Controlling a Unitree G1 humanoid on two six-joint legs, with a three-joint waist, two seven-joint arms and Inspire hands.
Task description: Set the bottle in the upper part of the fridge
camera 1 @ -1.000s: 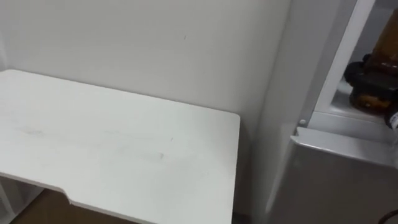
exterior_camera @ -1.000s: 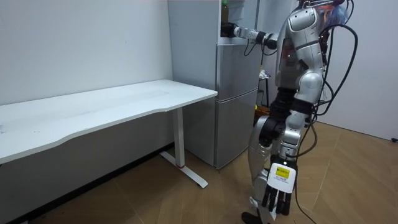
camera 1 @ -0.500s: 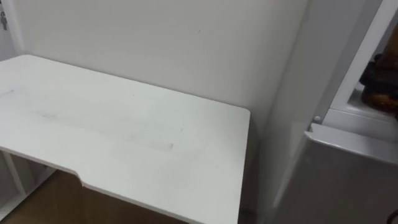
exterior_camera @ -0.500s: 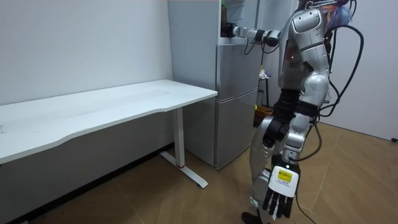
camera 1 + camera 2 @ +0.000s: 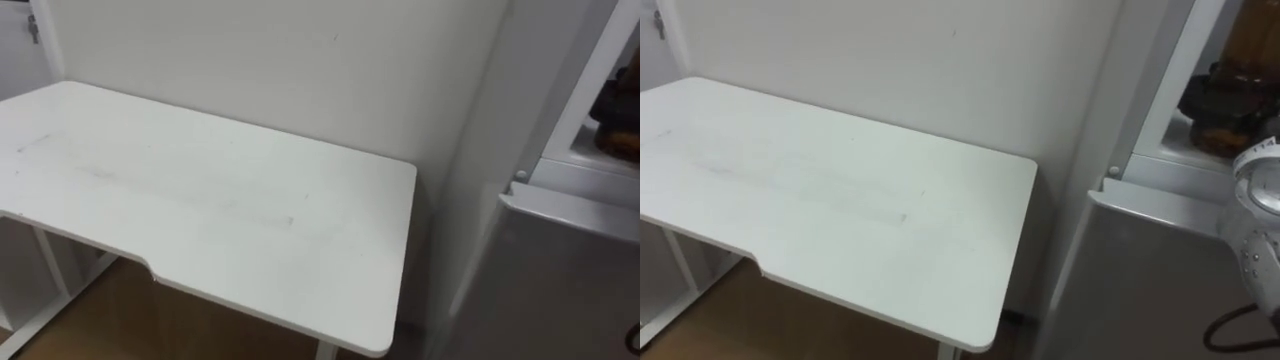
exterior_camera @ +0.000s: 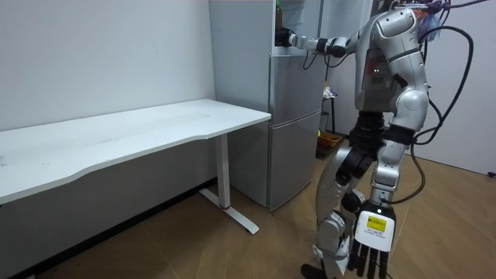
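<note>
Two states: right robot hand [image 5: 1214,104] clenched round amber bottle [image 5: 1252,40] inside open upper fridge [image 5: 1160,95]; left robot hand [image 6: 370,249] hangs released, fingers straight, near white counter [image 5: 200,200].

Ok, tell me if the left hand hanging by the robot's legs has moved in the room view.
Yes. The left hand has swung toward the room view's right and slightly lower, farther from the table leg.

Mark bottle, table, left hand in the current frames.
bottle [image 5: 1252,40], right eye view, upper part of its amber body.
table [image 5: 200,200], left eye view, bare top.
left hand [image 6: 373,236], room view, back of the hand.
</note>
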